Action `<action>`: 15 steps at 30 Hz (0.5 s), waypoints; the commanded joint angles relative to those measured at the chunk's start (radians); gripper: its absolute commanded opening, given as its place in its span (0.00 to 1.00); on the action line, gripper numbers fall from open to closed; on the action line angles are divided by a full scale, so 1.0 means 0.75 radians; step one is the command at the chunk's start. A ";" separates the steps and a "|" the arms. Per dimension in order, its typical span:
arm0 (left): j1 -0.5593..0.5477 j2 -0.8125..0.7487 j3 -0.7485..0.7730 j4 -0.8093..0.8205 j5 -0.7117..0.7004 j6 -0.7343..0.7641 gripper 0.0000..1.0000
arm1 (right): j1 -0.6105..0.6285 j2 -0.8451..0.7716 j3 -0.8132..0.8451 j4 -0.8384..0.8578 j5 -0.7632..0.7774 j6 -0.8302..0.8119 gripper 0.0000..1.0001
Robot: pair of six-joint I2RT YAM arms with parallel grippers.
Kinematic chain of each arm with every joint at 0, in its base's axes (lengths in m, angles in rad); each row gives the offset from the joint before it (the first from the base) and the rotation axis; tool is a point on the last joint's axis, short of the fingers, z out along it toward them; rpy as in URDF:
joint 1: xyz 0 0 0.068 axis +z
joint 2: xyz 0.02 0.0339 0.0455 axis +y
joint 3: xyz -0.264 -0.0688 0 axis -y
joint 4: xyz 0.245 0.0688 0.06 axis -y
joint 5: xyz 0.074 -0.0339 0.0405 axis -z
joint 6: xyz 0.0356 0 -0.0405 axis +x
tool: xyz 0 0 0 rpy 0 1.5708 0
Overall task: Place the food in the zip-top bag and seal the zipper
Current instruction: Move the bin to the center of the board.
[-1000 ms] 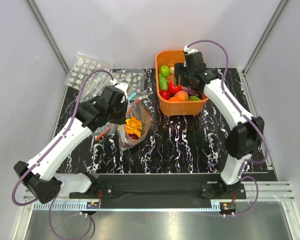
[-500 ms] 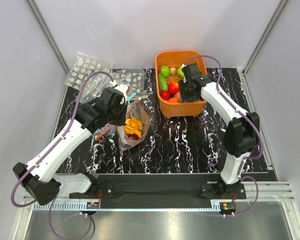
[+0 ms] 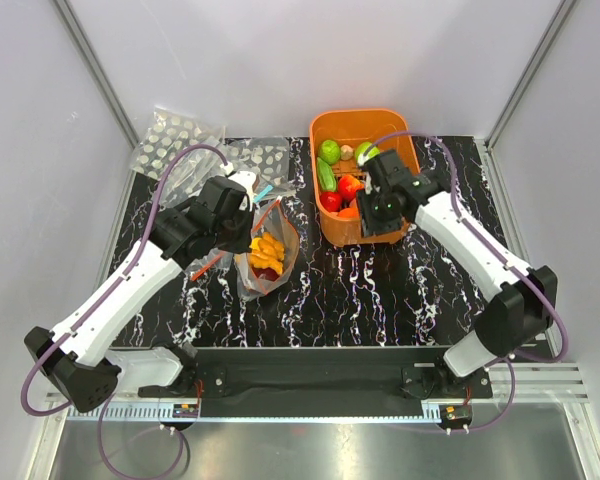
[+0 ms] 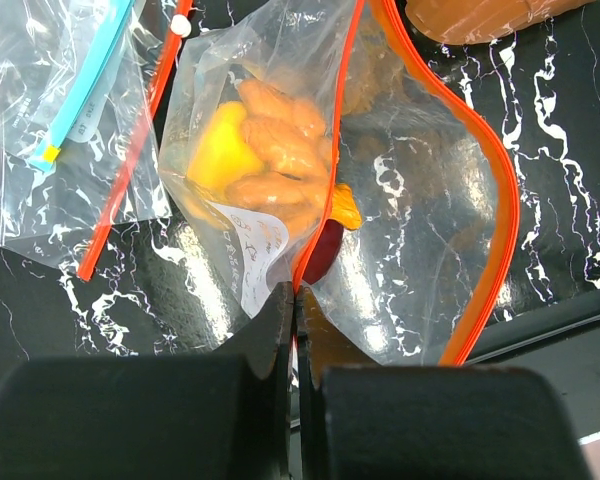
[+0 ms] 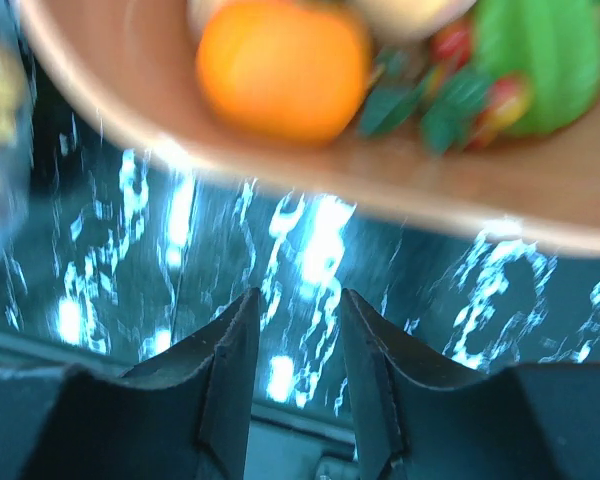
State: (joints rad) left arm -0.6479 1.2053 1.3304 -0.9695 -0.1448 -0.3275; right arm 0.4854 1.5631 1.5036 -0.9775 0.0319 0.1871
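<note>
Food (image 5: pixel 280 65) lies just far of the empty, slightly parted right tool (image 5: pixel 298 360); left tool (image 4: pixel 296 320) pinches the zipper (image 4: pixel 328 185).

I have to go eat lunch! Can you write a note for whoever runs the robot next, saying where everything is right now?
Left gripper: shut on the zipper of the zip-top bag; the bag's mouth is open.
Right gripper: open and empty, at the near wall of the orange basket.
Done: orange pieces, a yellow piece and a dark red one are in the bag.
Left: green apples, tomato, cucumber and an orange fruit wait in the basket. Then seal the zipper.
</note>
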 commanded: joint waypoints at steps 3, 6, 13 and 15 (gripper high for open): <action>0.005 -0.046 0.012 0.049 0.015 0.036 0.00 | 0.097 -0.071 -0.072 -0.106 0.025 0.053 0.45; 0.007 -0.051 0.026 0.039 0.011 0.040 0.00 | 0.095 -0.118 -0.062 -0.030 0.054 0.053 0.43; 0.007 -0.049 0.042 0.027 0.005 0.040 0.00 | 0.073 -0.031 0.257 0.043 0.066 -0.022 0.50; 0.007 -0.042 0.032 0.029 0.009 0.036 0.00 | 0.038 0.034 0.335 0.037 0.046 -0.043 0.55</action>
State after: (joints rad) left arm -0.6479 1.1969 1.3308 -0.9752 -0.1452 -0.3111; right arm 0.5472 1.5402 1.6474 -1.0016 0.0547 0.1928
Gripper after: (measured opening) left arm 0.012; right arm 0.529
